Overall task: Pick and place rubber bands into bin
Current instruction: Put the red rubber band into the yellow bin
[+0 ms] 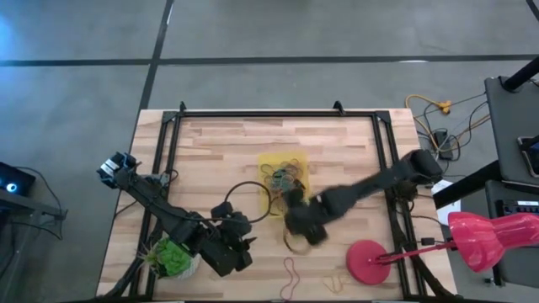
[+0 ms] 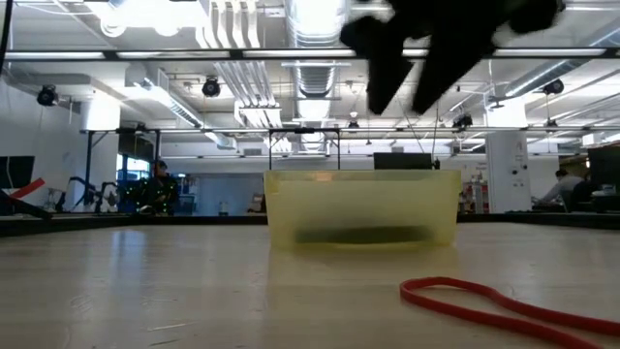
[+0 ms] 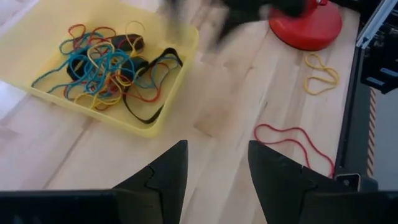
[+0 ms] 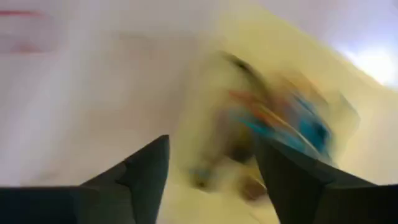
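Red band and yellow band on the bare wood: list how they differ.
The red band is the larger loop; the yellow band is smaller. The red band lies nearer the left end effector; the yellow band lies beside the red disc. The red band sprawls in a long uneven loop; the yellow band folds into a compact figure. Both lie flat on the table, outside the bin.

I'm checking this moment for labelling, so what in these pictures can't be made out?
- Right gripper, high view: motion blur smears its tip; whether anything hangs from it is unclear.
- Right wrist view: blur turns the rubber bands into streaks, so they can't be counted.
- Bin, low view: its translucent wall shows only a dark smudge inside.
- Red band, low view: cut off by the frame edge.
- Left gripper: dark against its own arm in the high view.
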Controlling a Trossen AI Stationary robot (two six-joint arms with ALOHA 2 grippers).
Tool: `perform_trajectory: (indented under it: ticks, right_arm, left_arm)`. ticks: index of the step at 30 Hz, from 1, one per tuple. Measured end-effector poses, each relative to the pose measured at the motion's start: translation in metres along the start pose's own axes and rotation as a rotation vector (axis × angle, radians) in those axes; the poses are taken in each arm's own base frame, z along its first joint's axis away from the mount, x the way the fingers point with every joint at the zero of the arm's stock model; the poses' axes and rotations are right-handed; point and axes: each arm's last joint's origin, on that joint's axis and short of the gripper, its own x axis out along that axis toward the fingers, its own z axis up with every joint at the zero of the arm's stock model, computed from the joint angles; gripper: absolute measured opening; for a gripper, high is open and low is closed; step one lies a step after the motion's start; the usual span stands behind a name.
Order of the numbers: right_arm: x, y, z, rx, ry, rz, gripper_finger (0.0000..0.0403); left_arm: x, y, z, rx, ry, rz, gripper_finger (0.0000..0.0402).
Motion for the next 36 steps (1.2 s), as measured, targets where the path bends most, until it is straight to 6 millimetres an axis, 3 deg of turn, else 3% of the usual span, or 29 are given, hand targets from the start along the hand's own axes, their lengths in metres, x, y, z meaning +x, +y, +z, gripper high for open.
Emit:
perform_trajectory:
  ticks: [5,12,23,31,36]
  right_arm:
    - [0.0,0.056,0.015,-0.235,-0.113,0.159,0.025]
    - [0.039,0.099,0.034,-0.292,-0.195,0.178,0.0236]
    - [0.086,0.11,0.045,-0.01,-0.093,0.21,0.0212]
    - [0.099,0.106,0.044,0.191,-0.057,0.208,0.021]
    - [0.109,0.098,0.037,0.252,0.0,0.242,0.0188]
  left_arm:
    - [0.0,-0.001,-0.001,0.006,0.029,-0.022,0.0152]
    - [0.0,-0.001,-0.001,0.012,0.031,-0.027,0.0152]
    - [0.0,-0.001,-0.002,0.017,0.035,-0.028,0.0152]
    - [-0.001,-0.002,-0.003,0.024,0.045,-0.034,0.0152]
    - [-0.001,-0.002,-0.003,0.045,0.044,-0.036,0.0152]
